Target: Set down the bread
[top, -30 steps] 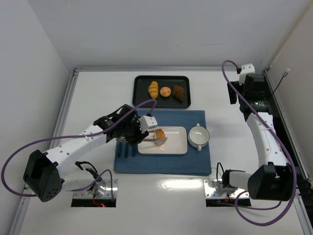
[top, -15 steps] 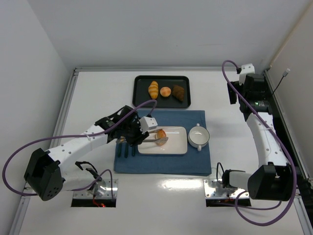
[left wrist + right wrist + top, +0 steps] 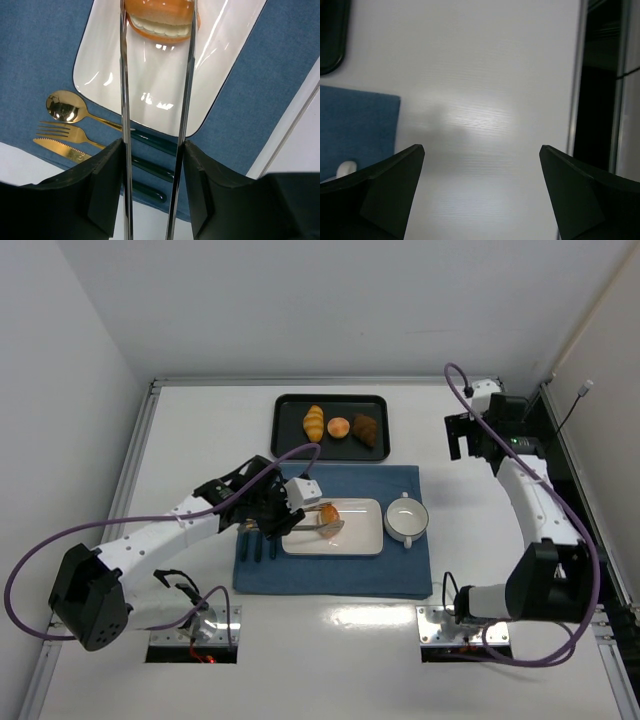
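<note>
The bread point(image 3: 328, 512), a small golden-brown bun, sits between the tips of metal tongs point(image 3: 124, 100) over the left half of the white rectangular plate point(image 3: 365, 535). In the left wrist view the bread point(image 3: 160, 22) shows at the top edge, pinched between the two blades. I cannot tell if it touches the plate. My left gripper point(image 3: 290, 502) point(image 3: 154, 150) is shut on the tongs' handles. My right gripper point(image 3: 460, 435) point(image 3: 482, 150) hangs open over bare table at the far right, holding nothing.
A black tray point(image 3: 290, 440) at the back holds a yellow ridged roll point(image 3: 314, 422), a round bun point(image 3: 339, 427) and a dark brown piece point(image 3: 365, 429). A white cup point(image 3: 406, 518) stands right of the plate. Gold cutlery point(image 3: 65, 125) lies left of it on the blue mat point(image 3: 330, 575).
The tongs and bread have shifted slightly right over the plate. The right arm's wrist has swung left, away from the table's right edge.
</note>
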